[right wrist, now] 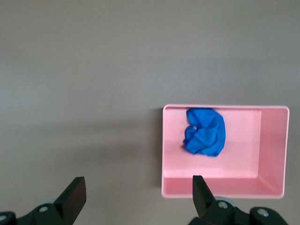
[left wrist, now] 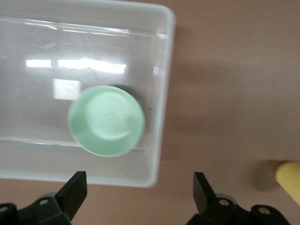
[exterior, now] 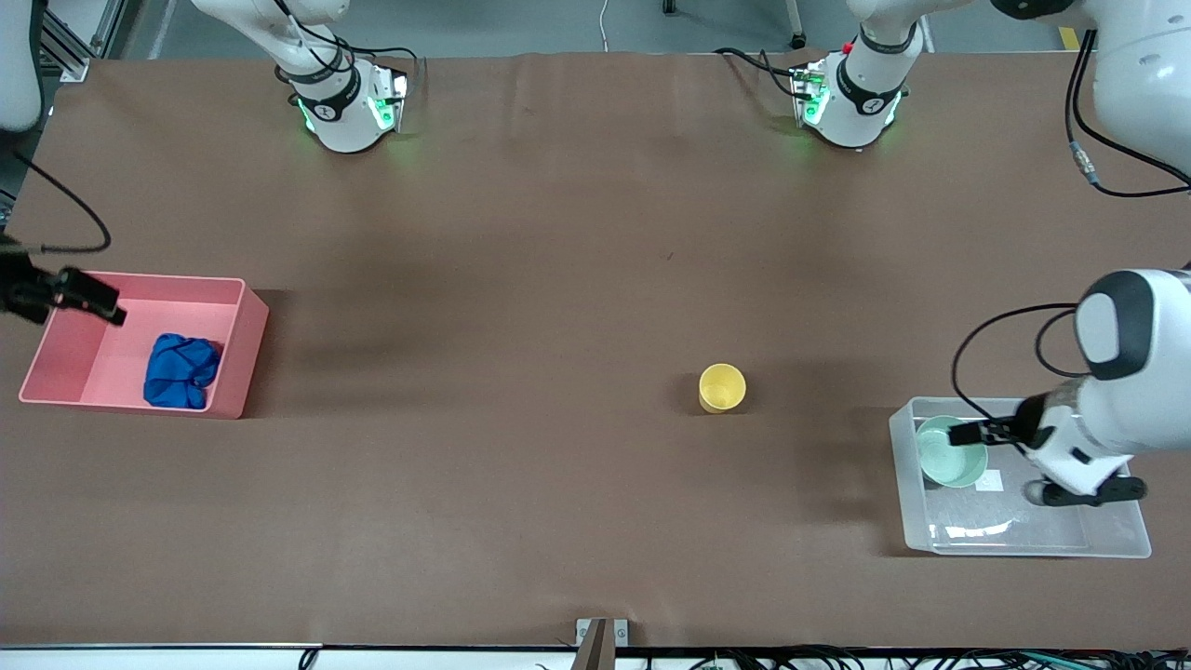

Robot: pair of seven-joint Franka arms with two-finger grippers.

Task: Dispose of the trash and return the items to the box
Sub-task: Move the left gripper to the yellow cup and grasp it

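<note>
The blue wad (exterior: pixel 180 370) lies in the pink tub (exterior: pixel 237 363) at the right arm's end of the table; it also shows in the right wrist view (right wrist: pixel 205 132). My right gripper (exterior: pixel 88 300) is open and empty (right wrist: pixel 138 192), up over that tub's edge. The mint-green bowl (exterior: pixel 951 452) sits upright in the clear box (exterior: pixel 1023 549), beside its white sticker (exterior: pixel 988 480). My left gripper (exterior: pixel 977 435) is open and empty (left wrist: pixel 138 190), up over the bowl (left wrist: pixel 107 121) and the box wall (left wrist: pixel 159 140). The yellow cup (exterior: pixel 722 387) stands on the table outside the box, also visible in the left wrist view (left wrist: pixel 288 180).
The brown table (exterior: pixel 521 279) carries only the pink tub (right wrist: pixel 243 140), the cup and the clear box. Both arm bases (exterior: pixel 344 102) stand at the table edge farthest from the front camera. Black cables hang by each wrist.
</note>
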